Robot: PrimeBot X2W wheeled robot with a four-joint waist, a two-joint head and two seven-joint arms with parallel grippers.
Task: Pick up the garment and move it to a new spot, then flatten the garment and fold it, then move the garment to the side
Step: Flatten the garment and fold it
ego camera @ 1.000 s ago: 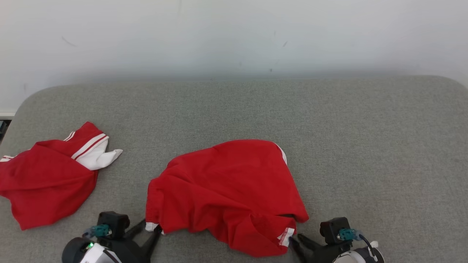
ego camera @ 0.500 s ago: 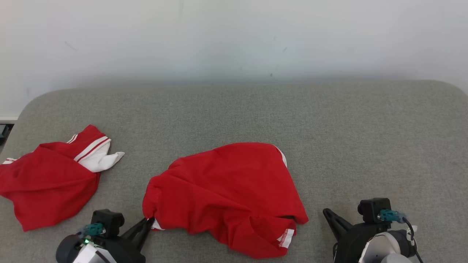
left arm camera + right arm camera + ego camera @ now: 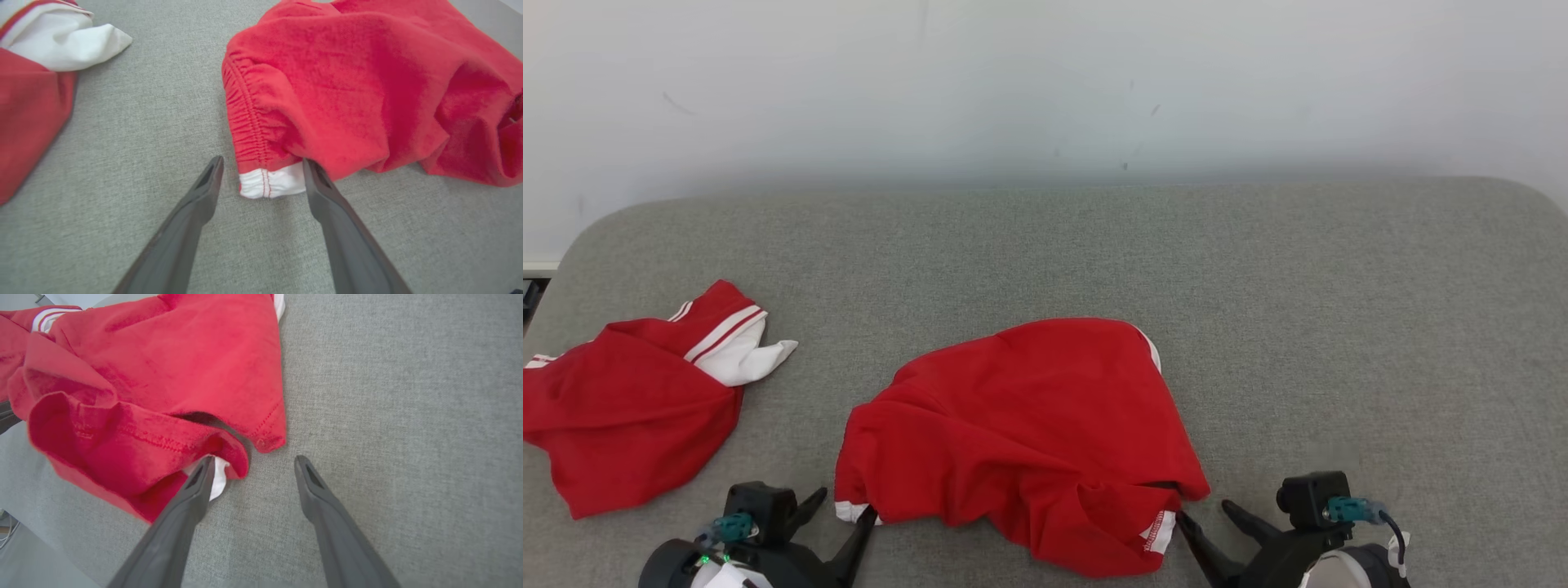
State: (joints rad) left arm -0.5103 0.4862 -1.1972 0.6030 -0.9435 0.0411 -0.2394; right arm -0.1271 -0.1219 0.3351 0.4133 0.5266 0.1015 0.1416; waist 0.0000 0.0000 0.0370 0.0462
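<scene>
First, left gripper [image 3: 261, 171]: was spread open, the white hem corner [image 3: 271, 183] framed between its fingers; nothing was clamped.
Right gripper [image 3: 253, 459]: was spread open too, one fingertip set against the garment [image 3: 163, 375]; nothing was held.
Place: the garment was laid rumpled on the grey cushion [image 3: 1298, 286], near its front edge, between both grippers.
Second garment [image 3: 629, 408]: was seen crumpled, well apart on the left.
Progress: flattening was judged in hand; folding and moving aside were not yet done.

The tool [image 3: 253, 459] stands spread; one fingertip touches the white hem of the garment [image 3: 163, 367], the other over bare counter [image 3: 408, 416].
</scene>
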